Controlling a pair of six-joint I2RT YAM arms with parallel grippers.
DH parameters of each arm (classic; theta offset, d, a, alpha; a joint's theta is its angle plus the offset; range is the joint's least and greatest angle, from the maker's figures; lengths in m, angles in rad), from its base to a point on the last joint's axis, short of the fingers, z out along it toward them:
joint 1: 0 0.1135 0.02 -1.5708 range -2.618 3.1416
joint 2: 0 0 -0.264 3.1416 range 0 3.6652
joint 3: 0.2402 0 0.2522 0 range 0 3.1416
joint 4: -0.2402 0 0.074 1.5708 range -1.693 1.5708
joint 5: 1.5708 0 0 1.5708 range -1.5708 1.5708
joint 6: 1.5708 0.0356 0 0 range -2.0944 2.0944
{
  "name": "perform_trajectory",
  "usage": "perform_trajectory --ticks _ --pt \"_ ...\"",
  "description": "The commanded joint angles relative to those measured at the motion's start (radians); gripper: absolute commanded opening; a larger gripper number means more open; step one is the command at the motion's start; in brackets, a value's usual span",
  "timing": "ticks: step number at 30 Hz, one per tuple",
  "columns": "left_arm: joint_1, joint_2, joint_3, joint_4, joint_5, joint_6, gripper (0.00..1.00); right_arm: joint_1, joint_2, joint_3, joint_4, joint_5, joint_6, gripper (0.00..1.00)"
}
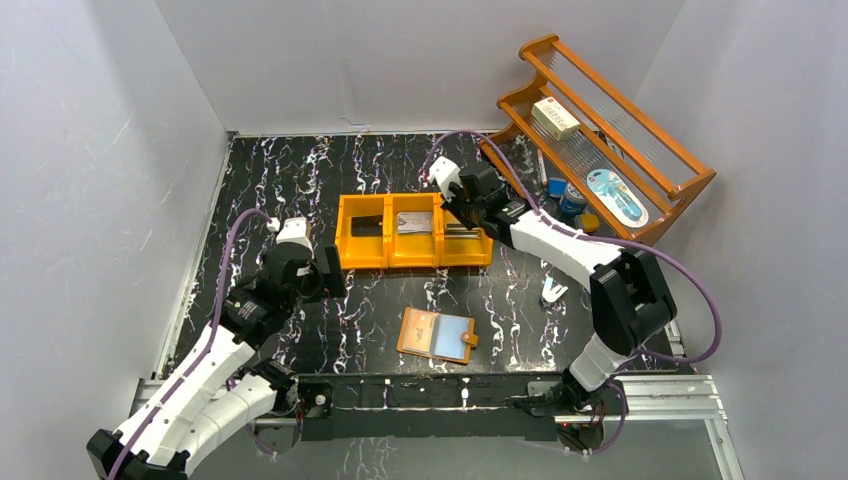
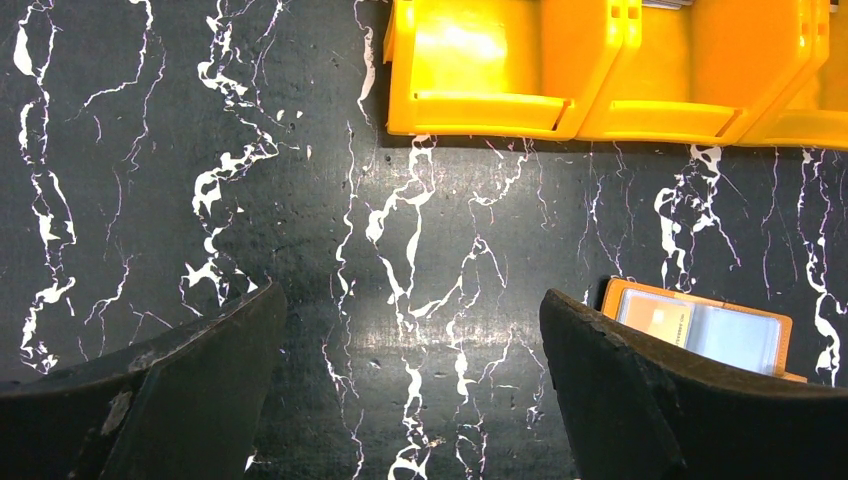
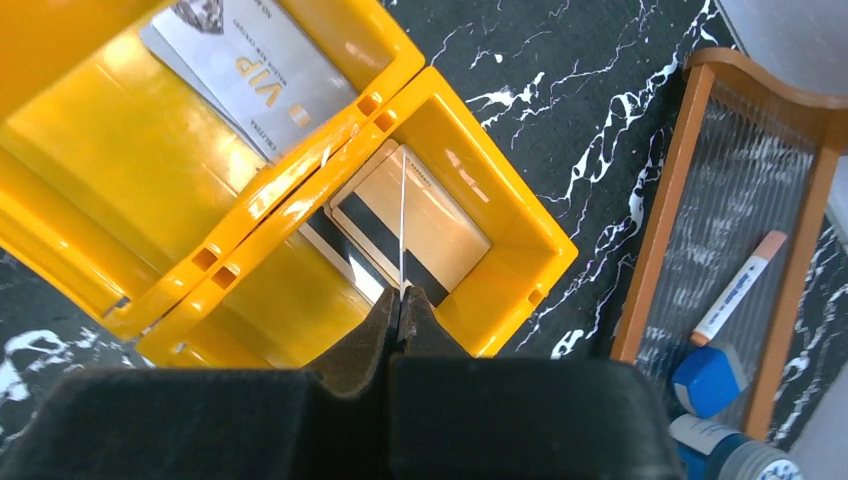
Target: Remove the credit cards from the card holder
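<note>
While the card holder (image 1: 437,334) lay open and flat on the dark marbled worktop (image 1: 300,170), near the front edge and between the two arm bases, its clear sleeves faced up. The left wrist view showed a pale card (image 2: 655,320) behind one sleeve. Farther back stood the orange three-compartment bin (image 1: 365,258). A silver card (image 3: 250,70) marked VIP rested in its middle compartment. A striped card (image 3: 430,225), beige with a black band, lay flat in the right compartment.

Above that right compartment the right gripper (image 3: 400,305) had its fingers pressed together on a thin card (image 3: 402,220). This card showed edge-on as a pale line reaching toward the striped one, and whether the two touched could not be told. The left gripper (image 2: 410,400) hovered over bare worktop near the bin's left front corner. Its fingers were spread wide and held nothing, and the card holder lay off to its right.

At the back right corner a wooden rack (image 3: 665,200) stood tilted. It carried a white box (image 1: 555,118) on its upper shelf and a marker pen (image 3: 740,285) lower down.
</note>
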Motion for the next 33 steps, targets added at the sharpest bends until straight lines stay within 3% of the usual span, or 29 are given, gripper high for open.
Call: perform_trajectory --ticks 1,13,18,33 --pt "0.005 0.001 0.003 0.011 -0.013 0.015 0.98 0.016 0.029 0.056 0.025 0.061 -0.165 0.0" --pt "0.005 0.006 0.002 0.017 -0.008 0.022 0.98 0.016 0.16 0.1 -0.008 0.057 -0.445 0.0" --pt "0.005 0.003 0.001 0.02 -0.01 0.024 0.98 0.012 0.171 0.069 0.08 0.05 -0.523 0.0" --pt "0.005 0.003 0.002 0.02 -0.004 0.03 0.98 0.012 0.266 0.049 0.147 0.073 -0.601 0.0"
